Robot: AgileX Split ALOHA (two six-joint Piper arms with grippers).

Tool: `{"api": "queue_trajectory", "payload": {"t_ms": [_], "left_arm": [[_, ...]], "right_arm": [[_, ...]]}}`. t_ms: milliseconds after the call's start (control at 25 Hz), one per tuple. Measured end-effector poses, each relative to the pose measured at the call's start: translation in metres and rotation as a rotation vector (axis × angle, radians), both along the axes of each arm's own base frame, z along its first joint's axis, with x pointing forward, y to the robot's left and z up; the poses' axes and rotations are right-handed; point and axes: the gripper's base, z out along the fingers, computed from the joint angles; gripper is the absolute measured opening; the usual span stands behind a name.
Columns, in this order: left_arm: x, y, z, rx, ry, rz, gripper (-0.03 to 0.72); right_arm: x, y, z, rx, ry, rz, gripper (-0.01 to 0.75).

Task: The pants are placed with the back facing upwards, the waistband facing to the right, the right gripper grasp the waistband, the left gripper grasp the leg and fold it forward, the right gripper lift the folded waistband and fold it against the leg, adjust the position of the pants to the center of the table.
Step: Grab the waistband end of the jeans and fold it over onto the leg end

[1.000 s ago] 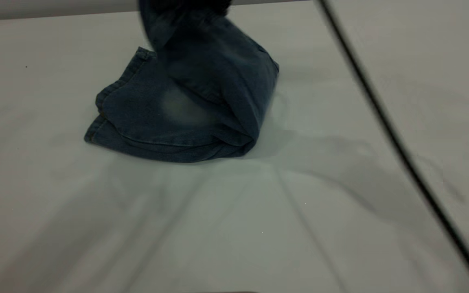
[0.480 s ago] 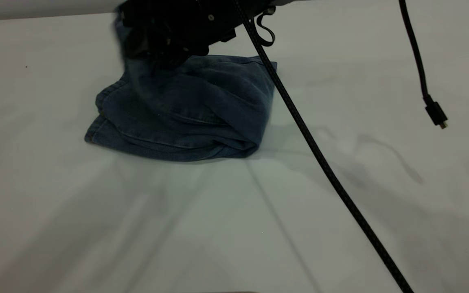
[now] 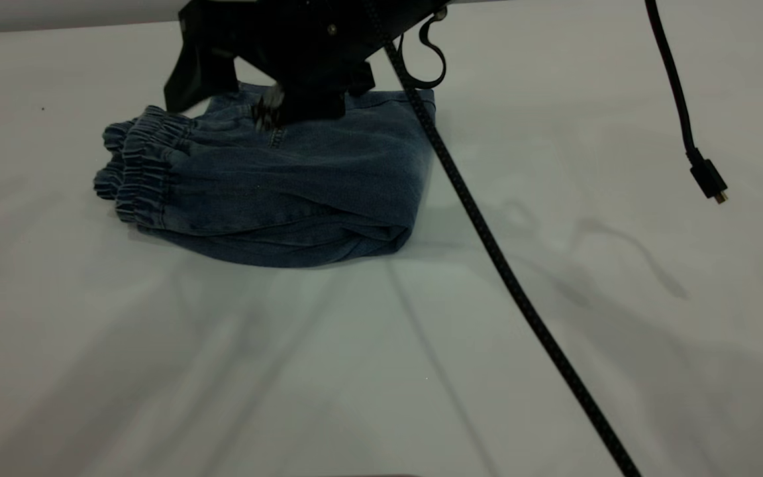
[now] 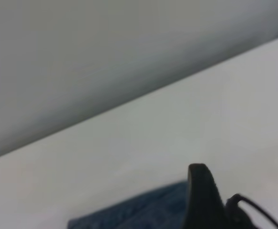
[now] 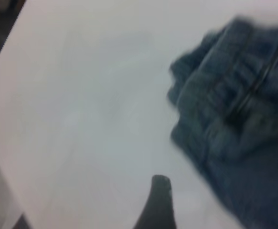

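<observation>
Exterior view: the pants (image 3: 275,192) lie folded into a compact bundle on the table (image 3: 554,371), directly beneath the right gripper (image 3: 262,93). That black pincer hangs just over the far edge of the denim with its two fingers parted and nothing between them. The waistband (image 3: 143,169), puckered into small gathers, sits at the end of the bundle out past the pincer's left finger (image 3: 189,83); the rounded fold edge faces the camera. A braided black cable (image 3: 507,271) runs diagonally from the pincer's body across the near table, and a second cable with a plug (image 3: 706,179) dangles well off to the other side.

Left wrist view: one dark fingertip (image 4: 201,191) of the left gripper shows against pale table, a strip of denim just beside it; whether this pincer is open or closed cannot be told.

Right wrist view: a single dark fingertip (image 5: 160,198) hangs over bare table, the bunched denim close beside it, not touching.
</observation>
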Motion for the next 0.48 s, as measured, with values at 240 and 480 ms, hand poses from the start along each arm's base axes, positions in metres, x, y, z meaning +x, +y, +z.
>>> {"api": "queue_trajectory", "payload": {"t_ms": [240, 480], "left_arm": [[0.001, 0.020, -0.015, 0.130, 0.156, 0.048, 0.390], [-0.002, 0.031, -0.027, 0.306, 0.231, 0.037, 0.390]], "right_arm": [[0.008, -0.030, 0.003, -0.182, 0.086, 0.039, 0.548], [0.043, -0.104, 0.035, -0.233, 0.072, -0.064, 0.547]]}}
